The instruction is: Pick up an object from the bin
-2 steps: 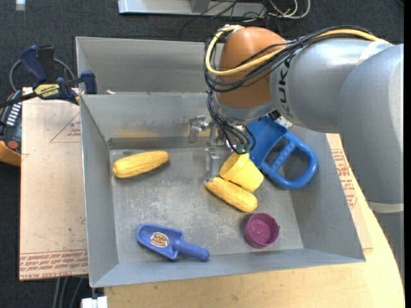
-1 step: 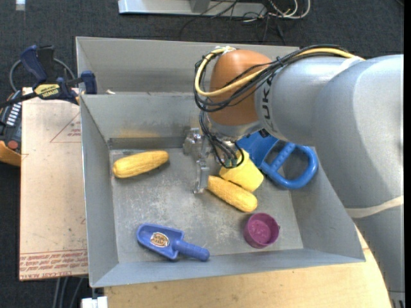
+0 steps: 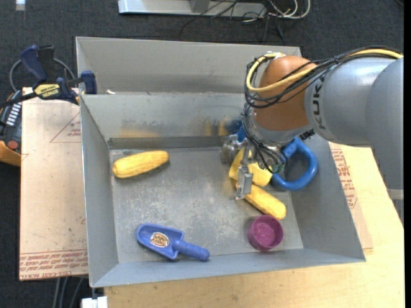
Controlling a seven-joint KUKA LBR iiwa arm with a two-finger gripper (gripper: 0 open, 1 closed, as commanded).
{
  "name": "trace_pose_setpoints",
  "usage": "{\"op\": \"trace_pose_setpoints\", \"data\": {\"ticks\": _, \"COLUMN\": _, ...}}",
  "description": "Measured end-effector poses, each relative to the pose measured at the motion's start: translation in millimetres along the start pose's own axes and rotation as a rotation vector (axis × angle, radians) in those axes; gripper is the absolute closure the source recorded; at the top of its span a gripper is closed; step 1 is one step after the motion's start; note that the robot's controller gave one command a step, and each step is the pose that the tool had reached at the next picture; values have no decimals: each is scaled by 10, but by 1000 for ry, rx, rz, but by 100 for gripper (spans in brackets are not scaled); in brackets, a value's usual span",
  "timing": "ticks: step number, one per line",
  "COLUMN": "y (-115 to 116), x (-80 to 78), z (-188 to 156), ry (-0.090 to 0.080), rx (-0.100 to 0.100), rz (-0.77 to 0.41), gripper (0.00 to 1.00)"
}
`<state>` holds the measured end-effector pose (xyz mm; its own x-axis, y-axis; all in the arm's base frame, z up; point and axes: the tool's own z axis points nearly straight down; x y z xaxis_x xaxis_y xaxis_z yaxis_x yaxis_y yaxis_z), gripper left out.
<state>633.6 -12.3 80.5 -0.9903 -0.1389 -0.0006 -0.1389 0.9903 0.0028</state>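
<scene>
My gripper (image 3: 242,186) hangs low at the right side of the bin, under the orange wrist cover. Its metal fingers stand over a small heap of yellow things. A yellow corn cob (image 3: 266,201) lies just below and right of the fingertips, touching or nearly touching them. Another yellow piece (image 3: 237,166) lies under the fingers. A blue ring-shaped handle (image 3: 298,167) sits to the right of the gripper, partly hidden by the wrist. A purple cup (image 3: 264,231) stands at the front right, a little below the corn cob.
A second yellow corn cob (image 3: 140,163) lies at the back left of the bin floor. A blue scoop with a round emblem (image 3: 168,242) rests near the front wall. The arm covers the bin's back right corner.
</scene>
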Motion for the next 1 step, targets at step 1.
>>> {"op": "trace_pose_setpoints", "data": {"ticks": 1, "y": 316, "x": 153, "z": -138, "ry": -8, "rx": -2, "rz": 252, "gripper": 0}}
